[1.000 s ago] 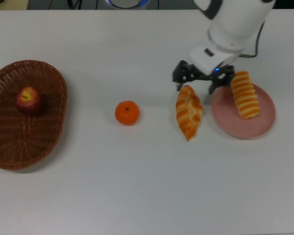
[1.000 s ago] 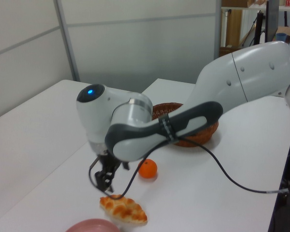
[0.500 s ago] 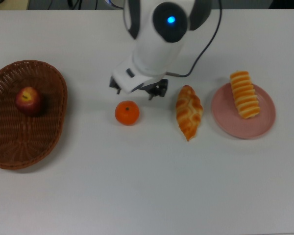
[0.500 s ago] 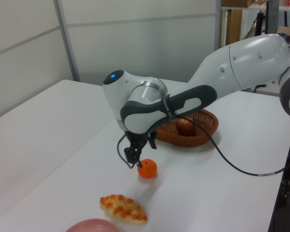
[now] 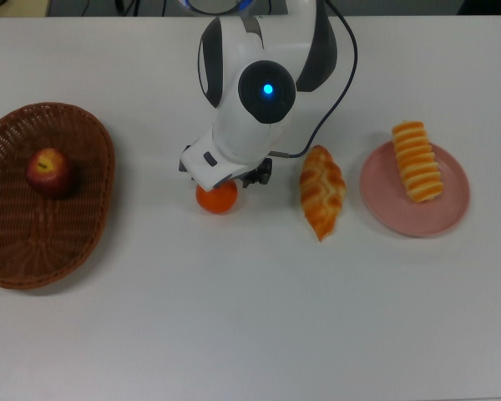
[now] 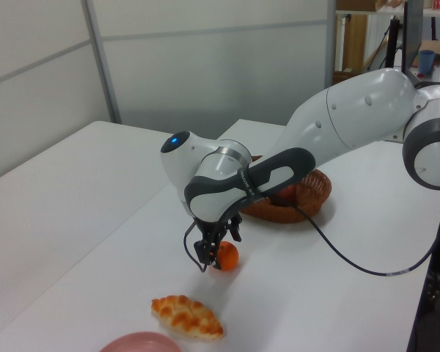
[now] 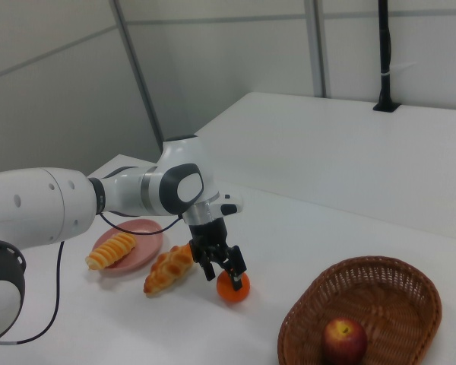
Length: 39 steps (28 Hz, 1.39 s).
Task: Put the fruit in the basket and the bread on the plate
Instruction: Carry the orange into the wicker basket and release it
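Seen across a white table (image 5: 259,317): broad bare surface along the top view's lower half, and more open room between basket and mandarin.

At the top view's left edge, the brown wicker basket (image 5: 83,242) (image 6: 308,205) (image 7: 410,296), cut off slightly by the frame, with the dark red apple (image 5: 50,171) (image 7: 343,338) lying inside. In the left view, apple mostly hidden behind the arm.

At the top view's right, the pink plate (image 5: 413,217) (image 6: 143,342) (image 7: 144,247), well clear of the table's edge, carrying the striped roll (image 5: 417,161) (image 7: 111,250), one end overhanging the rim. Just beside the plate, on the bare table and apart from it, the braided pastry (image 5: 322,191) (image 6: 187,316) (image 7: 169,268).

Near the table's middle, the orange mandarin (image 5: 217,198) (image 6: 226,255) (image 7: 233,287), resting on the surface, well apart from the basket and near the pastry. Directly over it, the gripper (image 5: 225,174) (image 6: 216,251) (image 7: 222,264), lowered from the white arm (image 5: 259,92) (image 6: 337,125) (image 7: 76,201). Fingers spread apart, one in front of the fruit's upper half, the other off to its left in the right view; whether the pads touch the peel, impossible to tell. In the top view, the wrist housing covering the mandarin's far half, only the near half showing. A black cable (image 6: 352,257) looping off the arm above the table.
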### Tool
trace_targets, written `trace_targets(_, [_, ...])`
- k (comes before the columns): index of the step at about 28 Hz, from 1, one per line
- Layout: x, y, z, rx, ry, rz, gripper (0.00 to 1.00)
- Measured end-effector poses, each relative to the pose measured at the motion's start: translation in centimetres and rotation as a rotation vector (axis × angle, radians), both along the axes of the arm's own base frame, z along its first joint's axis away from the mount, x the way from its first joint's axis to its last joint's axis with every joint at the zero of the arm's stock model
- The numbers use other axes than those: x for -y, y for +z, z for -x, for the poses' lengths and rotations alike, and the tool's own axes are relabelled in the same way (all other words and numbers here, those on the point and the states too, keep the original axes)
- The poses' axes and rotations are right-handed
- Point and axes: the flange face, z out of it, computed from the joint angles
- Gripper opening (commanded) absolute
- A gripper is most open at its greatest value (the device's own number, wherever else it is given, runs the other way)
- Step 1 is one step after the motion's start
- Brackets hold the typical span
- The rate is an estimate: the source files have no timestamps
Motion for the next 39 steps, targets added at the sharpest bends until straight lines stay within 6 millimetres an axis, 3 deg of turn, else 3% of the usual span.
trace_targets(4, [0.6,0.1,-0.2,0.003,0.000,-0.002,0.29])
trace_targets(12, [2.4,0.3,-0.4,-0.010,0.059,-0.015,0.12])
trace_targets(14, [2.5,0.3,-0.4,-0.011,0.062,-0.015,0.01])
trace_targets(24, [2.5,0.5,-0.6,-0.002,0.067,-0.017,0.00])
trace_targets(27, [2.8,1.9,-1.0,0.030,0.063,-0.021,0.01])
trace_targets(30, [3.9,5.1,-1.6,0.087,0.049,-0.025,0.01])
trace_targets(33, [6.1,9.2,-1.8,0.148,0.042,-0.030,0.02])
trace_targets(36, [9.8,13.5,-1.6,0.210,0.027,-0.029,0.03])
trace_targets(39, [14.9,15.7,-1.1,0.240,-0.011,-0.021,0.03])
